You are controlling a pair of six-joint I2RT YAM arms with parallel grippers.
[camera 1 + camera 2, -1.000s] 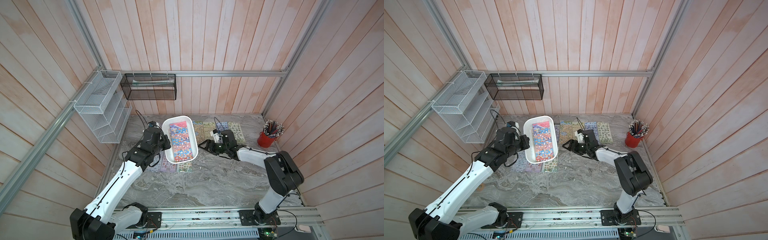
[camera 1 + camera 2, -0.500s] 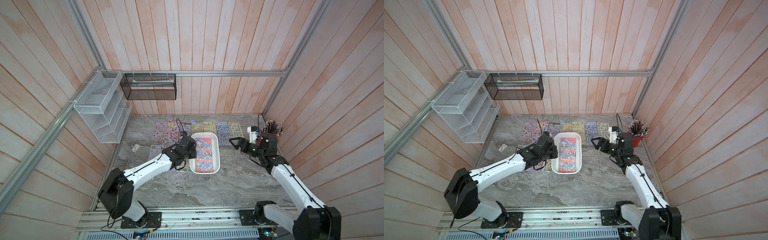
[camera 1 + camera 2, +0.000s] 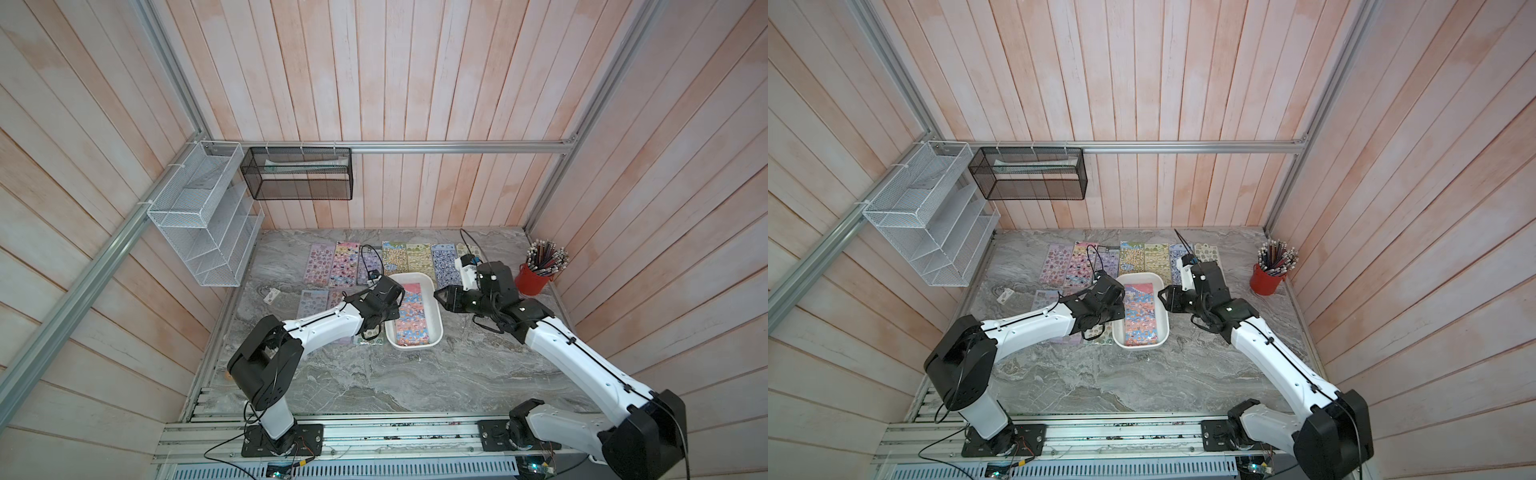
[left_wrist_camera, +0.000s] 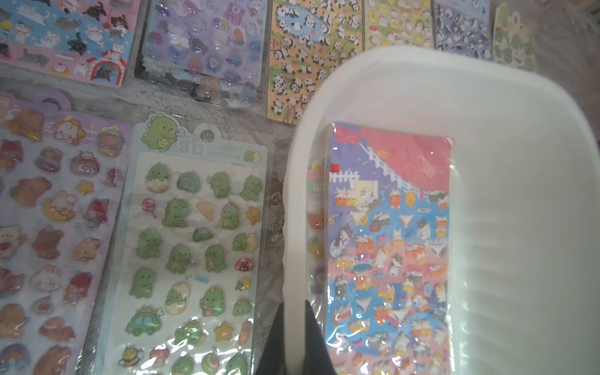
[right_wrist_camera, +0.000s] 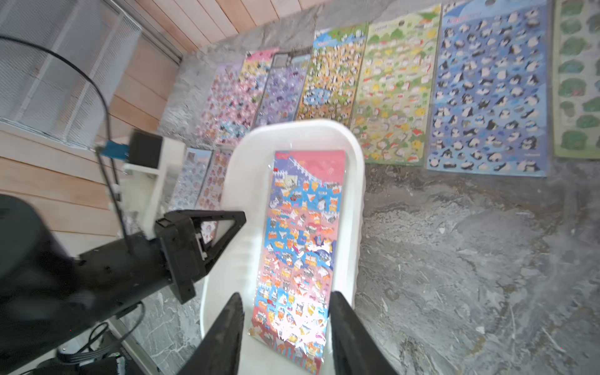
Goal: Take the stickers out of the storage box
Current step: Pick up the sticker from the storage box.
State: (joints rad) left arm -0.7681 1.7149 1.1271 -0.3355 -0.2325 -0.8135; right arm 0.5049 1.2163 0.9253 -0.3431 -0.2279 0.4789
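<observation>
The stickers (image 3: 419, 259) are long narrow sheets in glossy clear sleeves, printed with small cartoon animals. Count: seven in the back row on the table (image 3: 374, 374), three in the front row partly under the left arm (image 3: 324, 328), and at least two stacked in the storage box (image 4: 519, 194). The left gripper (image 4: 293, 341) is clamped on the box's left long wall. The right gripper (image 5: 287, 296) hangs over the top sheet (image 5: 302, 246), jaws apart. Table: grey marble pattern. Walls (image 3: 374, 83): pale wood planks, carrying one white wire rack (image 3: 199, 216) and one black mesh basket (image 3: 299, 174). One red cup (image 3: 532, 282) of pencils stands far right.
</observation>
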